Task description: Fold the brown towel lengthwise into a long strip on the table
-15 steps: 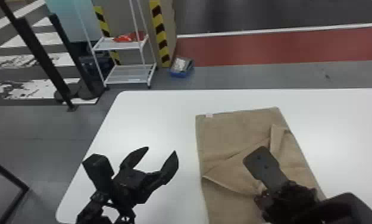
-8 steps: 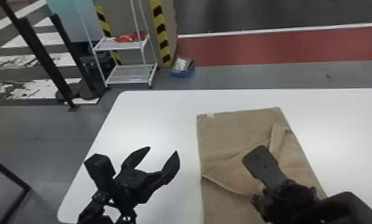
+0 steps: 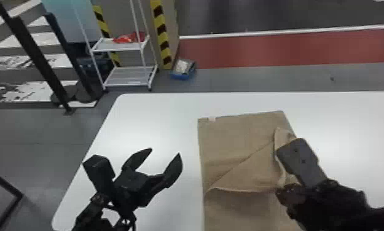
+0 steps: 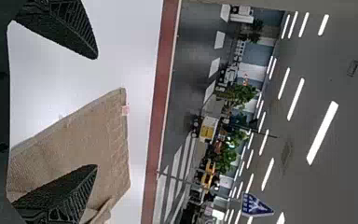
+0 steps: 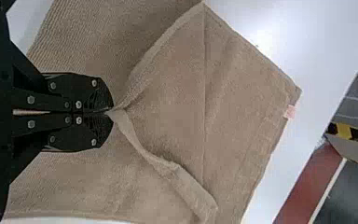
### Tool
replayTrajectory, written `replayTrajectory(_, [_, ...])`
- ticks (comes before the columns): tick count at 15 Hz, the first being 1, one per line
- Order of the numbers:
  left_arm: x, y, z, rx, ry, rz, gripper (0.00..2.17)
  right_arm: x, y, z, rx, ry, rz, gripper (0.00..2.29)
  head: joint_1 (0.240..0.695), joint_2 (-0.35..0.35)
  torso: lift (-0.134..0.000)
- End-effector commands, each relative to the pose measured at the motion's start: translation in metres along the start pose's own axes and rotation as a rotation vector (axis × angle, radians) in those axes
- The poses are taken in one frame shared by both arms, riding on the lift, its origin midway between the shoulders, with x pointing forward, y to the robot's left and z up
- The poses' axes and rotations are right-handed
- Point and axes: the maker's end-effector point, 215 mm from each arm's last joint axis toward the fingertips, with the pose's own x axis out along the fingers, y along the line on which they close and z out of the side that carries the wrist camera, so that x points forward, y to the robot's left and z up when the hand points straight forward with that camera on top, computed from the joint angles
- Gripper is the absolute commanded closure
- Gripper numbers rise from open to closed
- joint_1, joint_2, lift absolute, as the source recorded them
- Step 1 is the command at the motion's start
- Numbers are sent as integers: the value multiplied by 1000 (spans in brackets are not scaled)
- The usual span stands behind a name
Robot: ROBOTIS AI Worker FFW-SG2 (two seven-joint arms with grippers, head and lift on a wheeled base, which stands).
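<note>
The brown towel [image 3: 231, 138] lies on the white table [image 3: 151, 116], with a flap pulled diagonally across its middle and a small light tag at its far left corner. Over the towel's right part is my right gripper [image 3: 280, 184]. In the right wrist view, the right gripper [image 5: 111, 111] is shut on the towel's [image 5: 242, 107] edge, which bunches at the fingertips. Left of the towel, apart from it, stands my left gripper [image 3: 166, 152], open and holding nothing. The left wrist view has the left gripper [image 4: 97, 112] with its fingers spread and the towel [image 4: 84, 140] beyond.
Past the table's far edge stand a white wire shelf [image 3: 126, 75] with a red item on it, a blue box [image 3: 183, 70] on the floor, and black posts [image 3: 37, 58] at the left.
Between the earlier frames and now, the left arm looks almost unmoved in the head view, while the right gripper has moved a little up and to the right. The towel keeps nearly the same shape, its flap still held by the right gripper.
</note>
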Motion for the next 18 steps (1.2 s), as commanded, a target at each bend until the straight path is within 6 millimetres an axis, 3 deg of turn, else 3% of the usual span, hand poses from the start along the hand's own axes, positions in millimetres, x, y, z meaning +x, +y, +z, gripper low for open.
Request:
replayTrajectory(1, [14,2,2,19,23,-20,36,-42,-58,-8,118,-69,-68,1328,695,133,-94])
replayTrajectory(3, [32,5,6,24,35,-45,66,-74,-103,-34,211,-92,-113,1328,695,84,-94])
replayTrajectory(4, [40,10,7,45,52,-53,83,-84,-123,-47,252,-101,-128,1328,695,27,-94])
replayTrajectory(7, [49,39,11,104,81,-15,87,-87,-149,-65,310,-122,-91,1328,695,-58,-94])
replayTrajectory(11, [107,31,7,145,137,-48,87,-91,-168,-106,363,-85,-91,1328,695,-90,-93])
replayTrajectory(18, [195,-13,-16,216,219,-99,90,-93,-181,-133,413,-47,-103,1328,695,-219,-93])
